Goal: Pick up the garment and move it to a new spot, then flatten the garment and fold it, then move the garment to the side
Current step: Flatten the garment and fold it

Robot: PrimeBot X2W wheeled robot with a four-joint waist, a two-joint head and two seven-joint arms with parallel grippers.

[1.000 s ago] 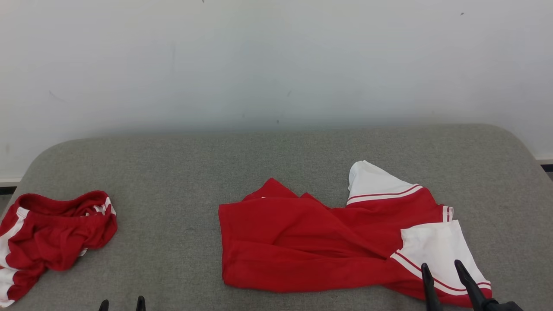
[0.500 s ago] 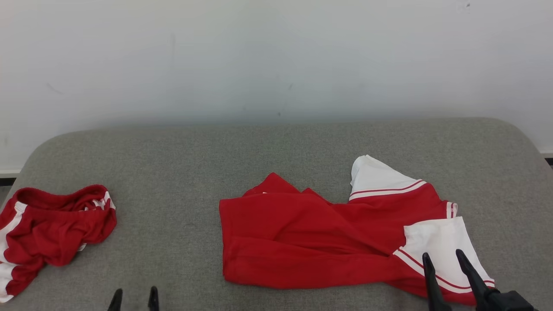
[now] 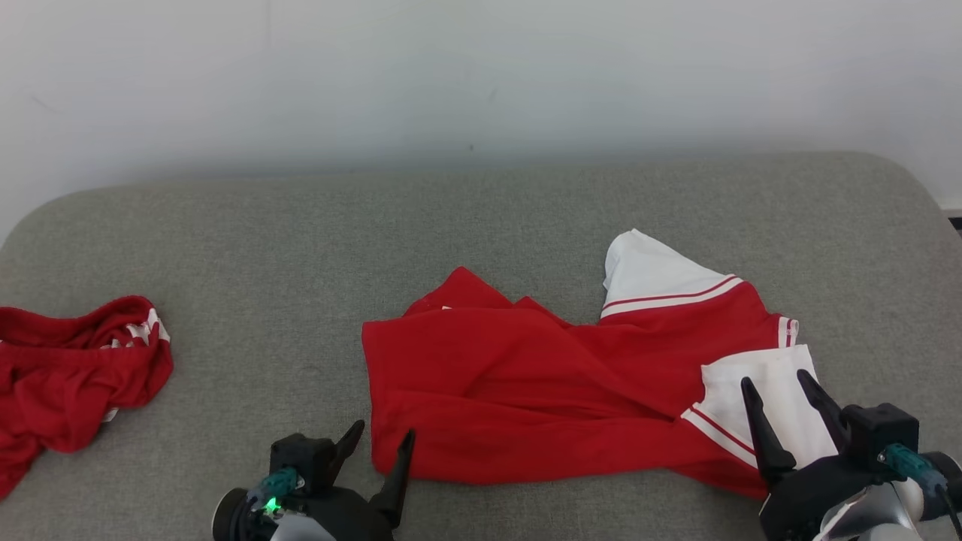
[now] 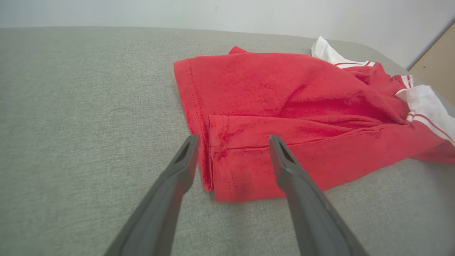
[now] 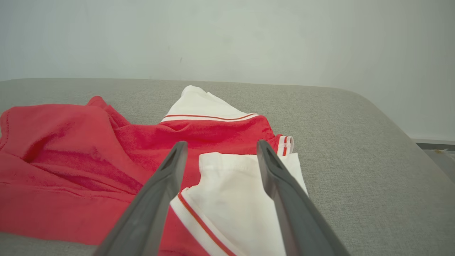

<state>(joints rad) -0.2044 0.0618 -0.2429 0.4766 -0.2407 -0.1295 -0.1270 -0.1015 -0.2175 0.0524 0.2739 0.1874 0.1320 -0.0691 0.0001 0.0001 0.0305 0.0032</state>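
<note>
The garment (image 3: 541, 383), a red shirt with white red-striped sleeves, lies crumpled on the grey padded table (image 3: 301, 240), right of centre. My left gripper (image 3: 382, 430) is open at the shirt's near left corner. In the left wrist view this gripper (image 4: 233, 137) has its fingers either side of the hemmed corner of the garment (image 4: 284, 92), above it. My right gripper (image 3: 774, 378) is open over the near white sleeve (image 3: 759, 406). The right wrist view shows the right gripper (image 5: 221, 143) with its fingers straddling that sleeve (image 5: 234, 192). Nothing is gripped.
A second red garment with white stripes (image 3: 68, 368) lies bunched at the table's left edge. Bare grey surface lies between the two garments and behind them up to the pale wall (image 3: 481, 75). The table's rounded right edge (image 3: 932, 210) is close to the shirt.
The camera has shifted. Both grippers have come further into view: the left one moved right, up to the shirt's near left corner, and the right one reached further over the white sleeve. Both stayed open.
</note>
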